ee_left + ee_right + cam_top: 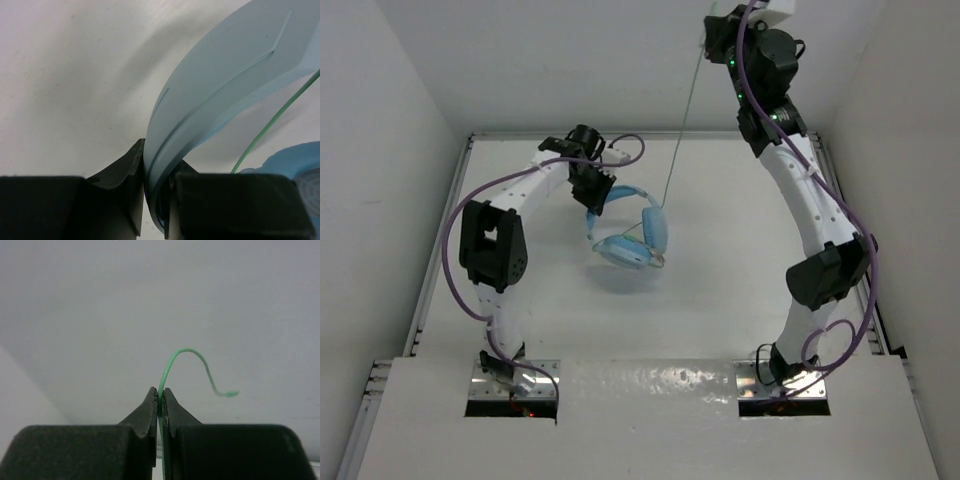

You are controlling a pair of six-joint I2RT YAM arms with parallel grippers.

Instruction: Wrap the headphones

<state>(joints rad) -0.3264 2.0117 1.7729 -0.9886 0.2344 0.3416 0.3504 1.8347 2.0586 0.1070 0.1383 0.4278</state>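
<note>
Headphones [628,238], light blue: left gripper [156,167] clamps headband [225,75], right gripper [160,397] pinches green cable [192,352].

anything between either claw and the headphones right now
Nothing visible does. The left claw is shut on the headband of the headphones, and the right claw pinches the cable near its free end, raised high. The cable's line down to the headphones crosses only open air.

Light blue headphones [628,232] with a pale green cable [685,120]; purple robot cables [446,252] (black joints [492,245]), white table [720,290].
</note>
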